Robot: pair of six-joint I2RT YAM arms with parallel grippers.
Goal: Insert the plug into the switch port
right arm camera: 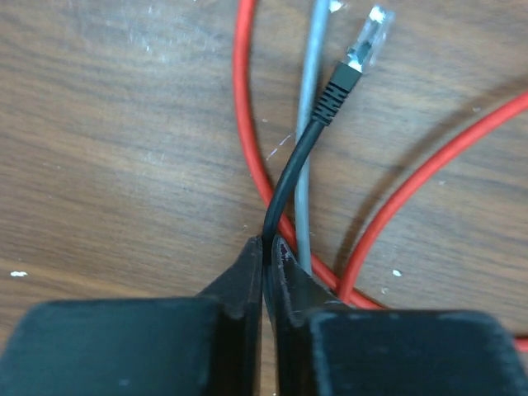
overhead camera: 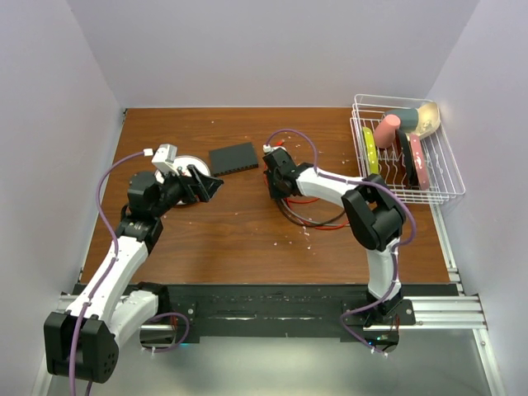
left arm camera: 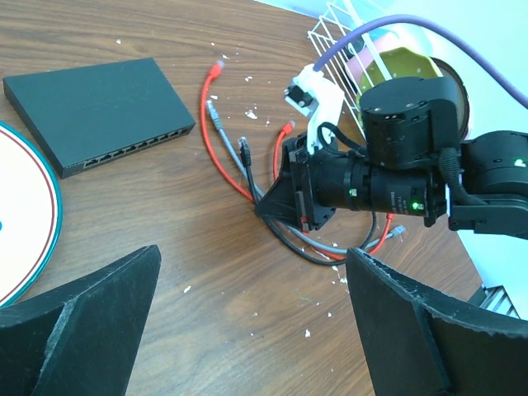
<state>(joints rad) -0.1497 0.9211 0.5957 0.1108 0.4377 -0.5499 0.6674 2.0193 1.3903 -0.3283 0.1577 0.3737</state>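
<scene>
Bolted along the bottom edge of the overhead view, both arm bases are seen. The left arm is bent up toward centre left, and the left gripper (overhead camera: pixel 202 186) is spread wide beside a white plate (overhead camera: pixel 183 162), just left of the switch (overhead camera: pixel 233 157), which lies flat above centre. The right arm is folded back from the right, and the right gripper (overhead camera: pixel 275 186) is lowered among loose cables (overhead camera: pixel 309 210) just right of the switch. A wire rack (overhead camera: pixel 445 177) is set at the upper right.

From the left wrist, two wide-apart fingers (left arm camera: pixel 82 330) fill the lower corners. The switch (left arm camera: pixel 99 107) is seen at upper left, its sockets facing the bottom of the view. The right gripper (left arm camera: pixel 262 206) is lowered at centre, apart from it.

From the right wrist, the jaws are clamped on a black cable (right arm camera: pixel 285 186), short of its plug (right arm camera: pixel 351 66), which is pointed toward the upper right. A gray cable (right arm camera: pixel 309 124) is crossed by it, with a red cable (right arm camera: pixel 252 124) alongside.
</scene>
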